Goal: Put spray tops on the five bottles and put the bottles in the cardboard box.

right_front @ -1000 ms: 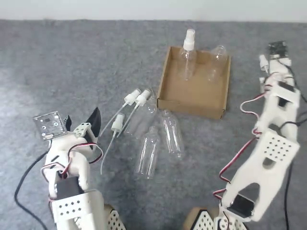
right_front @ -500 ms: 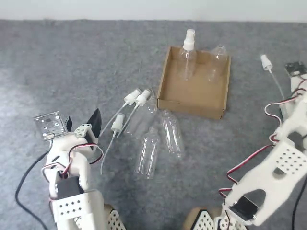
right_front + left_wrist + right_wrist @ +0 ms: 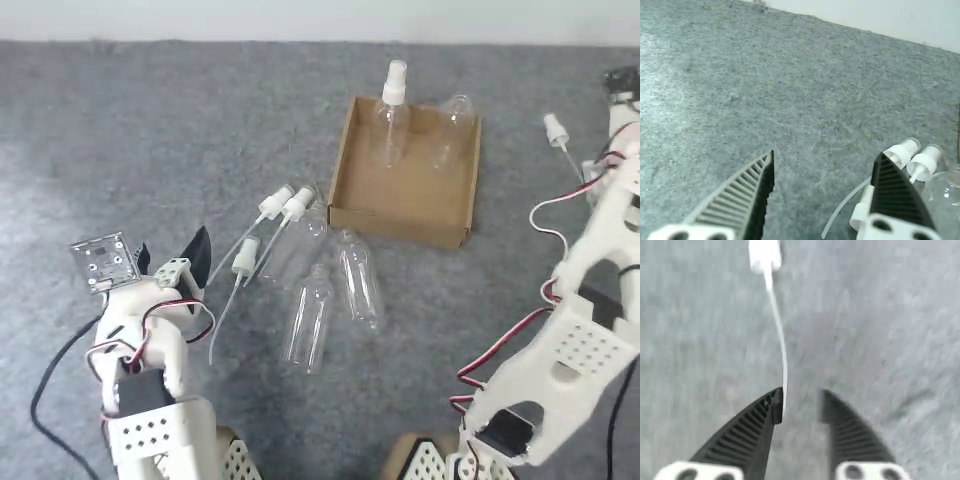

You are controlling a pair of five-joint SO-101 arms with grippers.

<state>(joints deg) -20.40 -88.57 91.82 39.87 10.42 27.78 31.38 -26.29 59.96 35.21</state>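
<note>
Right of the box (image 3: 341, 160), a spray top (image 3: 765, 252) lies on the carpet (image 3: 150, 120), its tube just beside one finger of the slightly open, empty right hand (image 3: 801, 395). Light, with a bendy tube, so I'd pinch the stiff white head. The left hand (image 3: 826, 157) gapes wide, empty.

Box (image 3: 395, 198): 2 bottles (image 3: 389, 135) at rear. Front-left of box: 3 loose bottles (image 3: 308, 318), 3 spray tops (image 3: 297, 205) leftward. Lone top (image 3: 553, 127) right.

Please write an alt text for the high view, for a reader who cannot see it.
A cardboard box on grey carpet holds a capped bottle and an open bottle. Three more bottles and three loose spray tops lie beside the box, and a fourth spray top is by the right arm.
</note>
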